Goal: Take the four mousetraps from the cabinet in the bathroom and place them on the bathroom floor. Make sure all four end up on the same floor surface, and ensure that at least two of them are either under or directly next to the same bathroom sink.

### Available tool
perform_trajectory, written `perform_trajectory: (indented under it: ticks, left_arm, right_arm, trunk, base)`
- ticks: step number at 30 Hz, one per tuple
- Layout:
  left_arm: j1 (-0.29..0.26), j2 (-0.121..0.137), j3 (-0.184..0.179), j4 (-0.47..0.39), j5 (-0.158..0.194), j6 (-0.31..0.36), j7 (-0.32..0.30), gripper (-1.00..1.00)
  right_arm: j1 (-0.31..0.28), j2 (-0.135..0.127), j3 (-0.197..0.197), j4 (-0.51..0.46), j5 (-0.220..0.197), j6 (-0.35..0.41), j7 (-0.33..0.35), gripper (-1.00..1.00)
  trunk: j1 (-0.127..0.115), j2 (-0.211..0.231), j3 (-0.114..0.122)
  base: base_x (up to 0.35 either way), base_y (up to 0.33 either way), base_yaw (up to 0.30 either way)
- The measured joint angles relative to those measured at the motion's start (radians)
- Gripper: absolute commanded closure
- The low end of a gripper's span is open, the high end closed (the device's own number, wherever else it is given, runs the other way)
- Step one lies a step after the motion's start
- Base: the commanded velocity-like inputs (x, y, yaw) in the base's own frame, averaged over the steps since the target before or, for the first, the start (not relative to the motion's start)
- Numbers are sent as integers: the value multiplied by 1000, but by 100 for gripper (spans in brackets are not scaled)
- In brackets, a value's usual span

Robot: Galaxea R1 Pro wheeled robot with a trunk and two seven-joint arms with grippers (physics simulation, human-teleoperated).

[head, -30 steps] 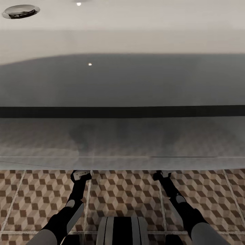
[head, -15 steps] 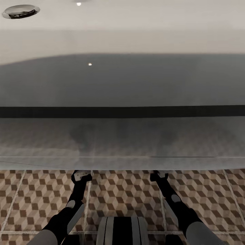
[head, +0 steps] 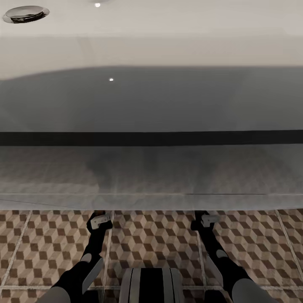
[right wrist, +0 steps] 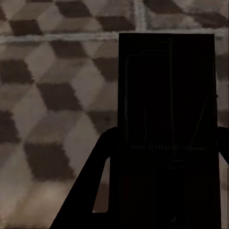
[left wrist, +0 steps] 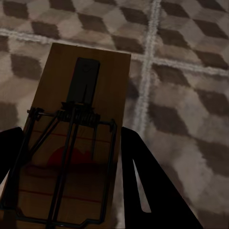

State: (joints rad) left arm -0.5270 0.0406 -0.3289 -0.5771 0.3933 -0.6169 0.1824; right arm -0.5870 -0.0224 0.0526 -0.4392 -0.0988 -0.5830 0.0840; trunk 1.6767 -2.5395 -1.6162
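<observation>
In the left wrist view, a tan mousetrap [left wrist: 86,86] with black wire and a red spot sits between the fingers of my left gripper [left wrist: 69,138], which is shut on it just above the cube-patterned bathroom floor [left wrist: 191,95]. My right gripper [right wrist: 164,138] is shut on a second mousetrap [right wrist: 164,86], dark in shadow, over the same floor [right wrist: 57,95]. In the head view both wrists [head: 99,221] [head: 205,221] reach under the rim of a white fixture, which hides the fingers. The cabinet is out of view.
A wide glossy white basin [head: 151,105] with a chrome drain [head: 25,13] overhangs the floor [head: 155,240] ahead; I cannot tell whether it is the sink. My trunk [head: 151,286] is at the bottom centre. Open tiles lie between and beside the arms.
My right wrist first shifted left, then moved right and slightly back toward me. The left wrist drew back a little. The camera has not moved.
</observation>
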Motion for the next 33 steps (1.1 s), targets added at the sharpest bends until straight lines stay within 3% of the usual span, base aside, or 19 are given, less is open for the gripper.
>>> perform_trajectory:
  ticks: [4, 7, 13, 24, 33]
  left_arm:
    - [0, -3, -1, 29, 0, -63, 1, 100]
    - [0, -10, -2, 40, -1, -97, 3, 100]
    - [0, -16, -1, 47, 0, -145, 6, 100]
    - [0, -18, -3, 87, 4, -296, 8, 100]
    - [0, -17, -3, 74, -37, -305, 8, 100]
  right_arm:
    - [0, 0, 3, 50, 0, -160, -3, 100]
    - [0, 0, 5, 71, 2, -218, -3, 100]
    - [0, 1, 5, 82, 1, -242, -4, 100]
    - [0, 0, 3, 97, -1, -245, -4, 100]
    - [0, 0, 1, 96, 5, -252, -4, 100]
  trunk:
    - [0, 0, 0]
    - [0, 0, 0]
    - [0, 0, 0]
    - [0, 0, 0]
    - [0, 0, 0]
  base:
    - [0, 0, 0]
    - [0, 0, 0]
    - [0, 0, 0]
    - [0, 0, 0]
    - [0, 0, 0]
